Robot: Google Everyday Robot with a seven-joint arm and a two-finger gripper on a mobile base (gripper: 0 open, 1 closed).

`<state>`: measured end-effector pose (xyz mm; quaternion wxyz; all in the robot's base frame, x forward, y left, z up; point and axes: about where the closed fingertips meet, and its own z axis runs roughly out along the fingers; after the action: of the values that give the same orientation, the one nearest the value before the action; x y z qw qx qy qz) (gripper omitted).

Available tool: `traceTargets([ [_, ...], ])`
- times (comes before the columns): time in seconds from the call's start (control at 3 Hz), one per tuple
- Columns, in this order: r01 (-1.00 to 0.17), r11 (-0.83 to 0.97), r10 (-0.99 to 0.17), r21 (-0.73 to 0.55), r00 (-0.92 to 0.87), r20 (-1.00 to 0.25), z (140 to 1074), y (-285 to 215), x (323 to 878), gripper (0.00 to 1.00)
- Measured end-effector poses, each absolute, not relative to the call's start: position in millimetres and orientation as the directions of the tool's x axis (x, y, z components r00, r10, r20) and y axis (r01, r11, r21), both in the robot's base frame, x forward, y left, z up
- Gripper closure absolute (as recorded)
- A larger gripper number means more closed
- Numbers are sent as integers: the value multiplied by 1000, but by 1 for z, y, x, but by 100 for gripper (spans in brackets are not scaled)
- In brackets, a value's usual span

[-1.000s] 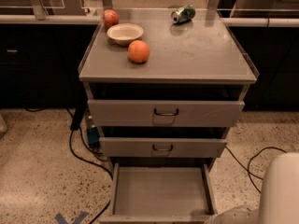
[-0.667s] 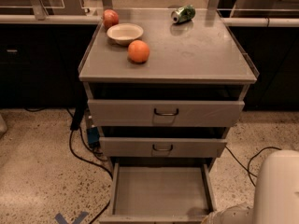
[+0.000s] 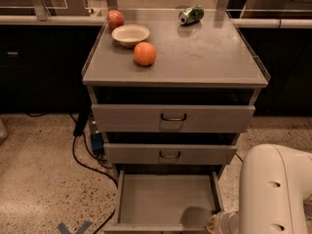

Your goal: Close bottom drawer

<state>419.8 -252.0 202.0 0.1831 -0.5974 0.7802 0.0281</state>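
Observation:
The bottom drawer of the grey cabinet is pulled far out, and its plain grey tray is empty. Its front runs along the bottom edge of the view, and its handle is out of view. My white arm rises at the lower right. My gripper is low at the drawer's front right corner, mostly cut off by the bottom edge of the view. It casts a dark shadow on the tray floor.
The top drawer and the middle drawer each stand slightly out. On the cabinet top are an orange, an apple, a white bowl and a green can. Black cables lie on the floor at left.
My arm has moved left and further into view, bringing the gripper nearer the bottom drawer's front right corner. The drawer has not moved.

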Motion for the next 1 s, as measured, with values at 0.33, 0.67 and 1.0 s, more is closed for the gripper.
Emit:
traceTargets([
  [0.33,-945,282,-923,-168,-219,-316,206,-251,416,100],
  [0.67,-946,291,-921,-146,-235,-310,207,-252,401,100],
  [1.0,-952,287,-921,-105,-245,-302,188,-246,390,100],
])
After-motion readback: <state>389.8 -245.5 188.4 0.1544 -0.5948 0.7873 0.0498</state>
